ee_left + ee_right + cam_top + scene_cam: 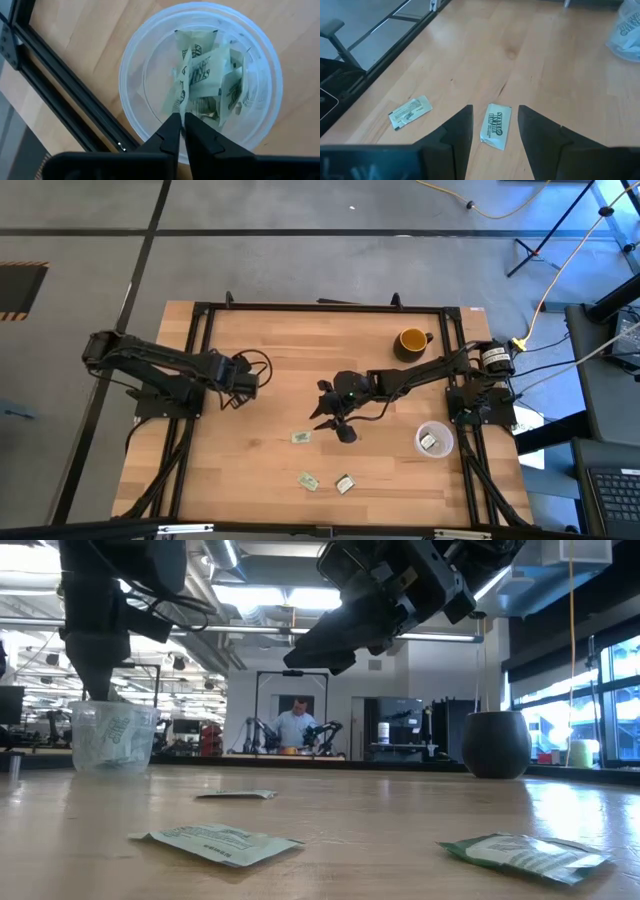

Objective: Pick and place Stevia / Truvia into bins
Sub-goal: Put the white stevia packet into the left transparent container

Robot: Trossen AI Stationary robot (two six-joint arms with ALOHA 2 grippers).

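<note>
The left wrist view shows the left jaws [181, 131] nearly shut over a cup [137, 60] of packets [207, 82]. The right jaws [495, 127] hang open above a counter [560, 60] packet [496, 126] marked "Stevia".

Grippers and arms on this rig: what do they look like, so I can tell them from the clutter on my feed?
Both arms are dark, near-black jointed links with loose black cables looping beside them. The left gripper ends in two matte black fingers tapering to narrow wedge tips. The right gripper has the same black, flat-faced, angular fingers. A white label shows on the right arm.
</note>
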